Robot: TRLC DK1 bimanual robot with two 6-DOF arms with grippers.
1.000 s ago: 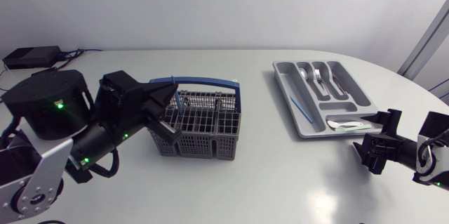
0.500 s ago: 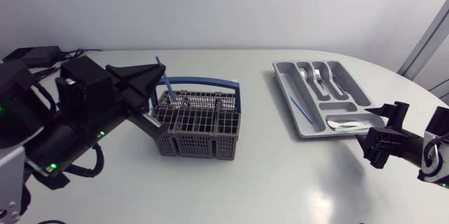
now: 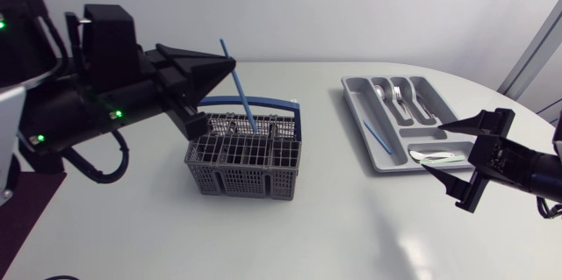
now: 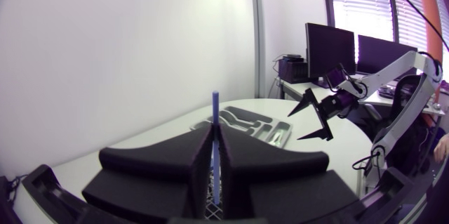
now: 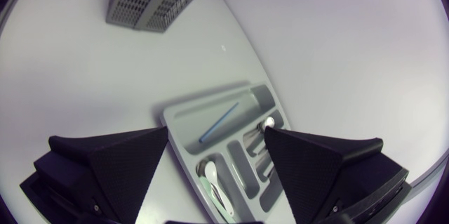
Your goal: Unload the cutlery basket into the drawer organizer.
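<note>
Up above the cutlery basket [image 3: 241,164], left fingers [image 4: 161,164] closed on a blue stick [image 3: 237,87]; right fingers [image 5: 112,157] wide apart, empty.

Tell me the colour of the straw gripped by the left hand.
The straw is blue; head view shows it best.

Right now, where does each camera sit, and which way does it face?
Head view: above the table, looking down; both arms show, left jaws shut on a blue stick at the basket.
Left wrist view: on the raised left arm, facing the organizer and right arm; left jaws show.
Right wrist view: on the right arm, looking down at organizer and basket; right jaws show, open.
All three share the organizer.
</note>
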